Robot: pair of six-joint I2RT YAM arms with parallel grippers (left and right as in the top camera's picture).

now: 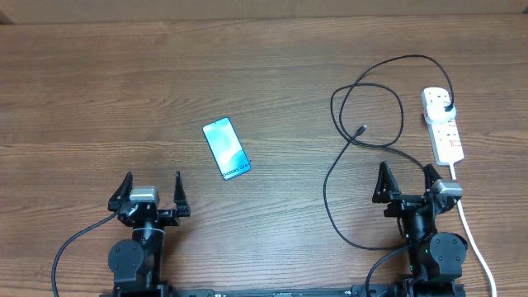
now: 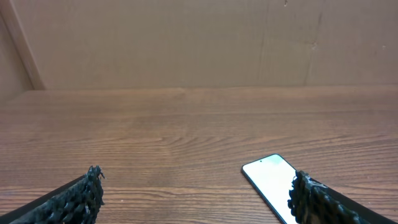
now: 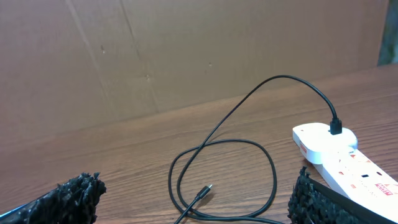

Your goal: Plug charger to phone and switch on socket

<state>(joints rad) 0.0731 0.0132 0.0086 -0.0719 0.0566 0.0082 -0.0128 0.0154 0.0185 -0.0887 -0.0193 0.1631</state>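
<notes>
The phone (image 1: 226, 148) lies flat on the wooden table with its light-blue screen up; in the left wrist view the phone (image 2: 270, 182) shows beside my right-hand fingertip. The charger, a thin black cable (image 1: 346, 148), loops over the table, its connector tip (image 1: 362, 129) free and its plug (image 1: 447, 108) seated in the white socket (image 1: 442, 124). From the right wrist I see the connector tip (image 3: 204, 191) and the socket (image 3: 336, 155). My left gripper (image 1: 151, 191) is open near the front edge, below-left of the phone. My right gripper (image 1: 407, 181) is open below the cable loop.
A thick white cord (image 1: 474, 235) runs from the socket down past my right arm to the table's front edge. A cardboard wall (image 2: 199, 43) backs the table.
</notes>
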